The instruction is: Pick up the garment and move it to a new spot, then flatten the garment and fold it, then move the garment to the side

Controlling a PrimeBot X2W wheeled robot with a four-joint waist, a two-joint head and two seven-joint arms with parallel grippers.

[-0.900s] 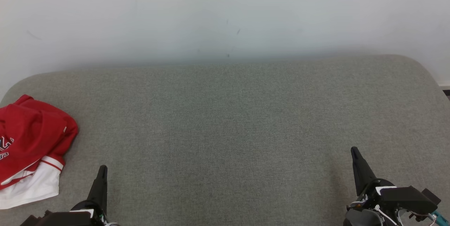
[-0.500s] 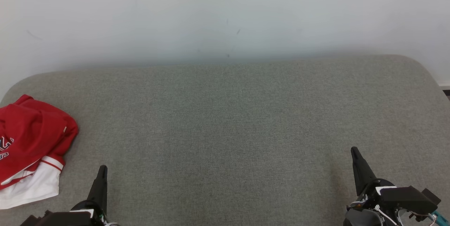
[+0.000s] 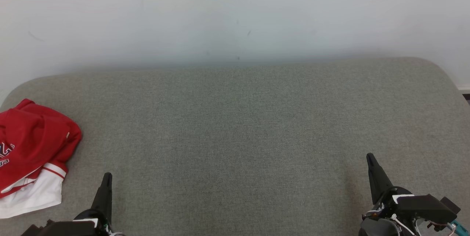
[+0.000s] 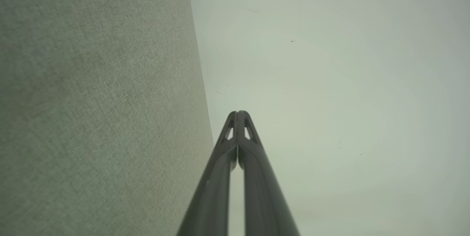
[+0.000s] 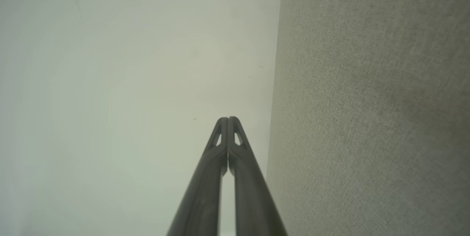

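Lying bunched at the far left of a grey fabric cushion (image 3: pixel 235 129), the garment (image 3: pixel 33 148) is red with a white band and white panel, and part of it is cut off by the left side of the head view. Nothing differs from the frames of a moment ago: the garment, both grippers and the camera have kept their places.

The garment's long axis runs roughly from the wall side toward the robot. Its crumpled red end lies farther away, near the cushion's rounded far-left corner. Its flatter white end lies nearer the robot. Some white lettering shows on the red cloth at the picture's left side, too cropped to read.

The left gripper (image 3: pixel 107 175) sits near the garment's white end, to its right and apart from it. Its two dark fingers (image 4: pixel 220 177) are pressed together at the tips, as the left wrist view shows. The right gripper (image 3: pixel 370 157) is well apart, at the lower right over the cushion, and is likewise closed tip to tip.

Between the garment and the right gripper lies a wide stretch of bare grey fabric. The cushion's far edge meets a pale wall (image 3: pixel 235 15), and its far-right corner curves away at the upper right.
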